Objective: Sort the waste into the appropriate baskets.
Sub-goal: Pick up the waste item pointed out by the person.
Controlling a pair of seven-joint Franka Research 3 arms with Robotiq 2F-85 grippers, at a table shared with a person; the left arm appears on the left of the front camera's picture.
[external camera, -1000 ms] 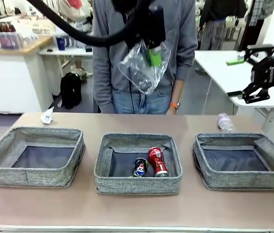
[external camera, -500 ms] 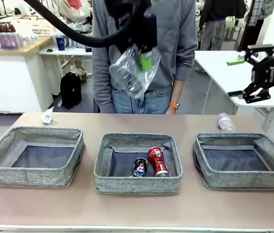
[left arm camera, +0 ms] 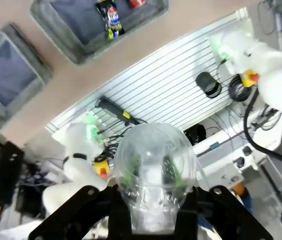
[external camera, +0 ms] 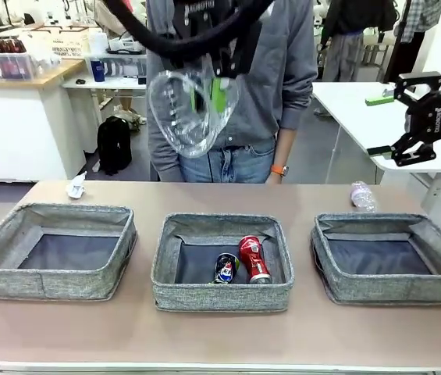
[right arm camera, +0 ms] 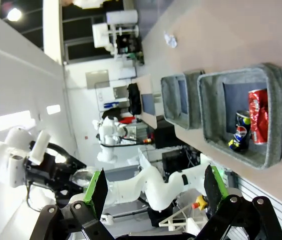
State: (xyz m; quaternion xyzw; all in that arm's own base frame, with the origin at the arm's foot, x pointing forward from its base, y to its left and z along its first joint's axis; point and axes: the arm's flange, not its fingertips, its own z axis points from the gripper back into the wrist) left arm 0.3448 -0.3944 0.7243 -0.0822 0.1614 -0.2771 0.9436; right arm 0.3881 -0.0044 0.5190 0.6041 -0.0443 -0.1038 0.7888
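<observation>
My left gripper [external camera: 207,95] hangs high over the table's far side, shut on a clear plastic cup [external camera: 183,113] that lies tilted on its side. The left wrist view has the cup [left arm camera: 153,167] clamped between the fingers [left arm camera: 88,197]. In the middle basket [external camera: 220,298] lie a red can [external camera: 253,258] and a dark blue can [external camera: 225,269]. The left basket [external camera: 48,283] and right basket [external camera: 396,293] hold nothing. Crumpled paper [external camera: 76,186] lies at the far left, a small clear bottle [external camera: 362,195] at the far right. My right gripper [external camera: 407,117] stands open, high at the right, with nothing in it.
A person in a grey top [external camera: 282,62] stands at the far edge behind the middle basket, close behind the held cup. The left arm's black cable [external camera: 165,43] arcs across the top. A white side table [external camera: 360,109] stands beyond my right gripper.
My left gripper has carried the cup leftward and a little higher, and the cup now shows its round mouth. The right arm, cans, bottle and paper have stayed put.
</observation>
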